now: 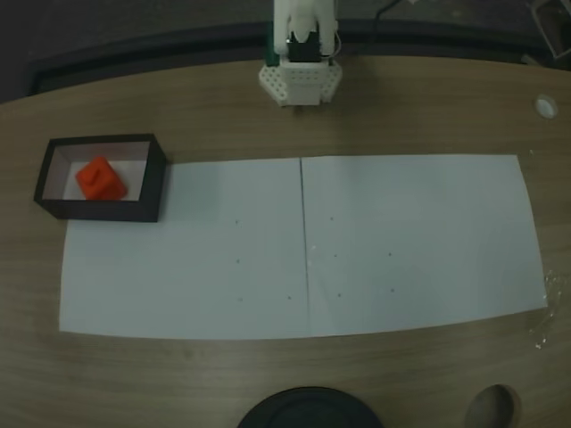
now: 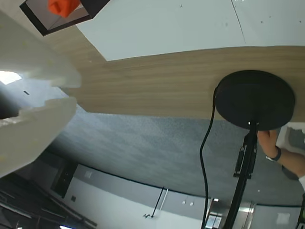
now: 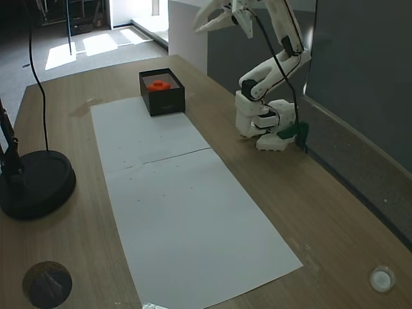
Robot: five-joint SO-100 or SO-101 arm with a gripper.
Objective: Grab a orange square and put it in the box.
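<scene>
I see the block sitting turned a bit inside the box. My side camera shows the gripper up high, open and empty.

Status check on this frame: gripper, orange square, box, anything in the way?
Gripper raised high, jaws open, holding nothing. Orange square sits inside the box. Nothing obstructing; lamp base stands far off at the table edge.
</scene>
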